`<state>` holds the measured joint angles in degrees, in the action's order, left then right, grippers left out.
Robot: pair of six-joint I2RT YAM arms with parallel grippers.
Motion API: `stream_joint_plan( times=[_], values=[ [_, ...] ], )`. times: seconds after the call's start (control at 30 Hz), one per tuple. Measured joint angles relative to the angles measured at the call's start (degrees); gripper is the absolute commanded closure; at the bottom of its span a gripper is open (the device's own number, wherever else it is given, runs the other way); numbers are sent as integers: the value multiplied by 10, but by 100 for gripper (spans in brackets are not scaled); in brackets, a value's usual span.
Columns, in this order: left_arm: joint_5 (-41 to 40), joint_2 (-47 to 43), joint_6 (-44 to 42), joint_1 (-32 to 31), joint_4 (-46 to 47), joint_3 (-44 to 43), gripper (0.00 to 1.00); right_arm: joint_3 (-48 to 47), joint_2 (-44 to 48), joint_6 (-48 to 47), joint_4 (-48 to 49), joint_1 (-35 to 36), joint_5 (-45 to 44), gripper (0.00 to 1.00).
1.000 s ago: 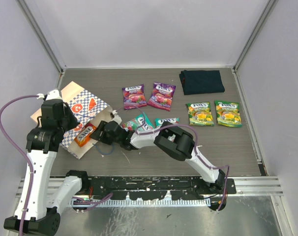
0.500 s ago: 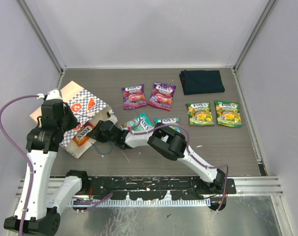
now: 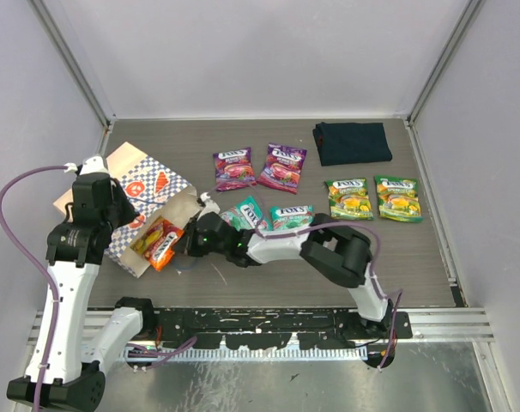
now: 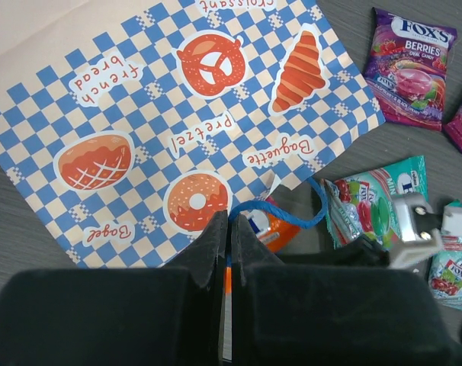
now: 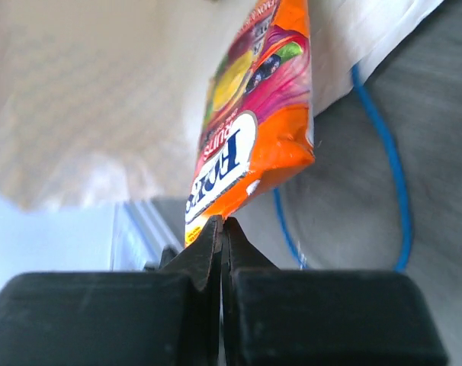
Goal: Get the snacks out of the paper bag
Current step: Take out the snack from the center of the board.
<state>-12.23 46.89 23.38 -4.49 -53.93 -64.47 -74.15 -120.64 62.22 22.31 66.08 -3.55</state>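
Observation:
The paper bag lies on its side at the left, mouth facing right; its checkered face fills the left wrist view. My left gripper is shut on the bag's mouth edge, at the blue cord handle. An orange-red snack packet sticks out of the mouth, and my right gripper is shut on its lower corner. On the table lie two purple packets, two teal and two green.
A dark navy folded cloth lies at the back right. White walls close in the table on three sides. The right arm's forearm stretches low across the table in front of the teal packets.
My right gripper has shut on the orange-red packet and drawn back to the right, bringing the packet partly out of the bag's mouth. The left gripper has kept its hold.

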Motion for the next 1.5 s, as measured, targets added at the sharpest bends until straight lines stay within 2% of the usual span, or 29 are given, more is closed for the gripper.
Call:
stream_joint_plan(
  times=[0.2,0.3,0.43,0.67,0.73,0.93,1.0,1.1,1.17,1.27,1.43,1.5],
  values=[
    [-6,1,0,0,6,6,100,131,129,-66,1,-53,157,99],
    [-12,2,-1,0,6,9,100,181,167,-120,-47,-106,234,99],
    [-20,2,-3,0,10,12,100,219,222,-209,-152,-159,262,99],
    [-23,4,-3,0,14,18,100,277,339,-293,-230,-266,304,97],
    [-24,4,-3,0,14,20,100,278,353,-309,-247,-291,306,88],
    [-26,4,-3,0,15,21,100,272,374,-366,-311,-320,282,10],
    [-26,4,-3,0,15,21,100,271,383,-363,-319,-320,258,2],
    [-26,4,-3,0,15,21,100,272,417,-344,-305,-311,220,2],
    [-26,4,-2,0,15,21,100,275,444,-309,-259,-296,183,7],
    [-24,5,0,0,15,21,100,275,450,-247,-161,-233,127,15],
    [-4,9,11,0,14,19,100,258,330,-144,12,-118,77,21],
    [12,12,16,0,11,12,100,215,220,-102,71,-90,66,24]
  ],
)
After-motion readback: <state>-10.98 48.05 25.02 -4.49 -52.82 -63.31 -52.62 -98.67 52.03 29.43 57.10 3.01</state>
